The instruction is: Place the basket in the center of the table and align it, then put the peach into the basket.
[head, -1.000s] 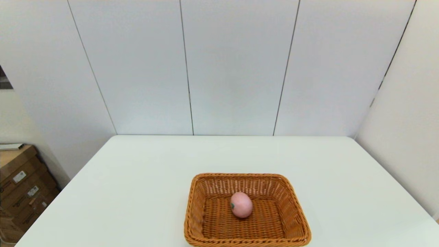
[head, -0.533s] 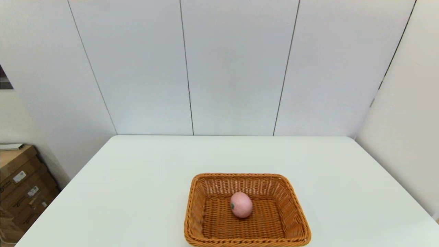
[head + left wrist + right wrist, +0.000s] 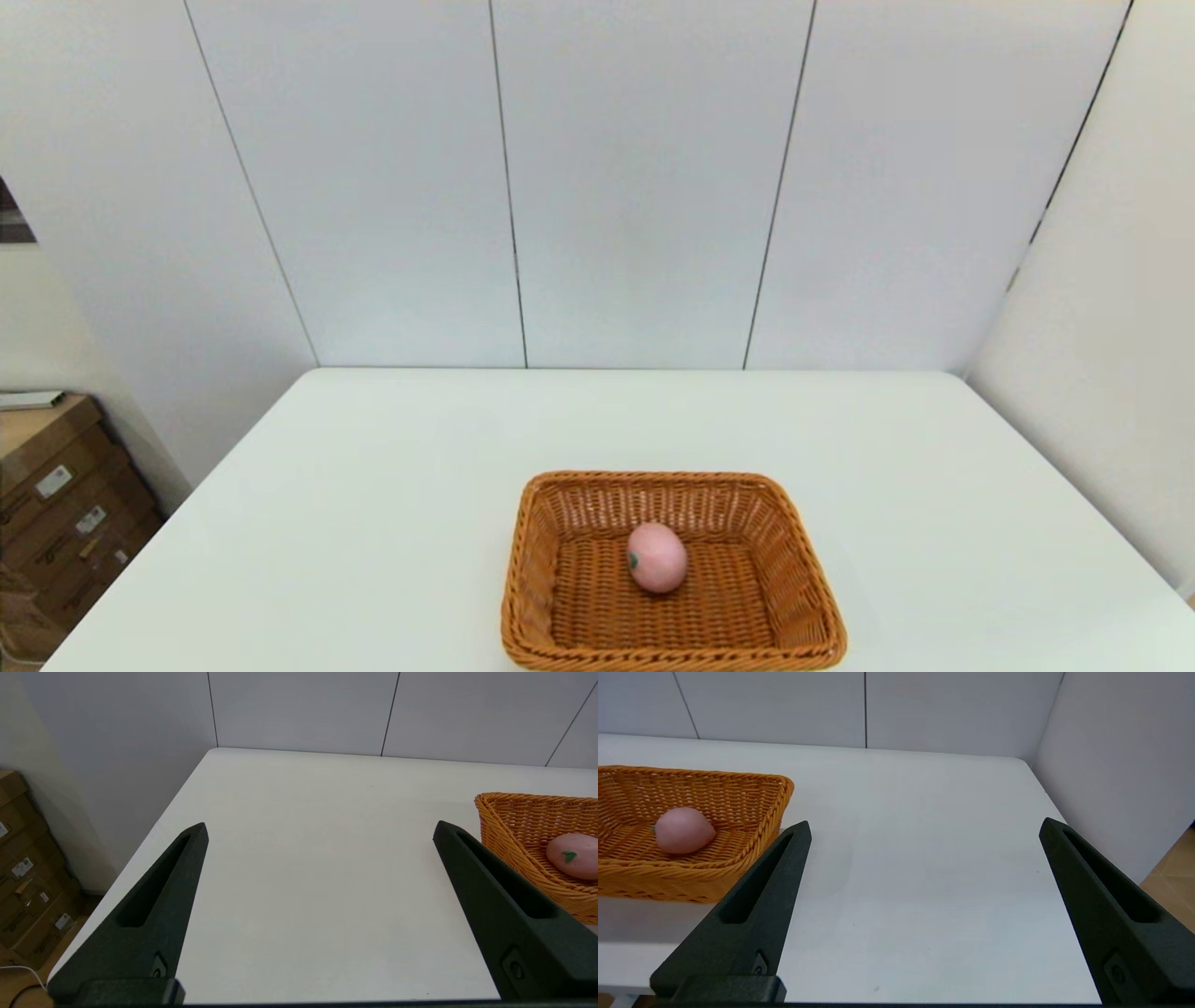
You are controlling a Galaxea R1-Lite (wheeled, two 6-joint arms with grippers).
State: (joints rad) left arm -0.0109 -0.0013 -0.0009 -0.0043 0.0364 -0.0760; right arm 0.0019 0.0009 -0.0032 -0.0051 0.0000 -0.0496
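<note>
The orange-brown wicker basket [image 3: 523,560] sits on the white table [image 3: 373,485] near its front edge, about midway across. The pale-pink peach [image 3: 657,557] lies inside it on the woven floor, green stem spot facing left. Neither arm shows in the head view. My left gripper [image 3: 320,828] hangs open over bare table on the basket's [image 3: 509,812] left side, with the peach [image 3: 572,855] visible inside. My right gripper [image 3: 924,826] hangs open over bare table on the basket's [image 3: 775,807] right side, peach [image 3: 684,829] in sight. Both grippers hold nothing.
Stacked cardboard boxes [image 3: 56,504] stand on the floor beyond the table's left edge. White wall panels [image 3: 635,187] rise behind the table's far edge, and a side wall [image 3: 1102,373] runs close along the right edge.
</note>
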